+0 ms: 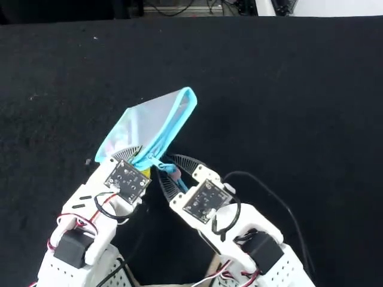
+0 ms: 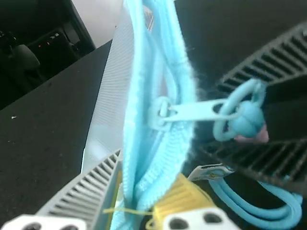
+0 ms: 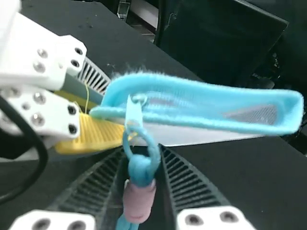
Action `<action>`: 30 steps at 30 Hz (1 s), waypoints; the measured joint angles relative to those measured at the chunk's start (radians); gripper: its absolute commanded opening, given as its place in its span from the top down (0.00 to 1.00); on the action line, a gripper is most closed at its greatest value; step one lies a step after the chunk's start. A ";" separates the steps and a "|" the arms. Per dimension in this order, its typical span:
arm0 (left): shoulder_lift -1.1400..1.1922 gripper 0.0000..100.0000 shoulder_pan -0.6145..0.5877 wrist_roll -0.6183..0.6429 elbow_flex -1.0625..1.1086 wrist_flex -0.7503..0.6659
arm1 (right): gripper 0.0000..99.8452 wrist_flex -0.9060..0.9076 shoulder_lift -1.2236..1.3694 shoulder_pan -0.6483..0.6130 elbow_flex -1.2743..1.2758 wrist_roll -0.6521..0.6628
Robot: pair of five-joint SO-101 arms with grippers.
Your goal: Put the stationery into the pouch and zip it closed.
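Light-blue mesh pouch (image 1: 152, 122), mid black table (image 1: 299, 89). Left gripper (image 1: 139, 160) is clamped on the pouch's near end. Right gripper (image 1: 172, 174), just beside it, is partly open around the zipper-pull cord (image 3: 140, 165).

Worktop: a matte black cloth (image 1: 299, 89) covers it from edge to edge, flecked with a few pale specks of lint (image 1: 94, 37).
Far edge, high view: dark cables (image 1: 173, 7) trail just past the cloth, and a white surface (image 1: 326, 6) sits at the far right corner.
Beyond the worktop, left wrist view: a pale, plain surface (image 2: 98, 19) stands next to a dim recess (image 2: 29, 52) – dark shapes in it, too murky to name, with small red lights.
Beyond the worktop, right wrist view: a large dark panel (image 3: 216, 38) stands upright behind the edge.
Light: even across the cloth, with the surroundings much darker.
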 measured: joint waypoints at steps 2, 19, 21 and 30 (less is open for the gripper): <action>0.000 0.97 0.000 -0.002 0.005 0.000 | 0.93 0.000 0.000 0.000 -0.011 0.000; 0.000 0.97 0.000 -0.002 0.009 -0.002 | 0.93 0.074 0.000 0.000 -0.069 0.000; 0.000 0.97 0.000 -0.002 0.009 -0.002 | 0.92 0.103 0.000 0.000 -0.077 0.000; 0.000 0.97 0.000 -0.002 0.009 -0.002 | 0.90 0.126 0.000 0.000 -0.100 0.000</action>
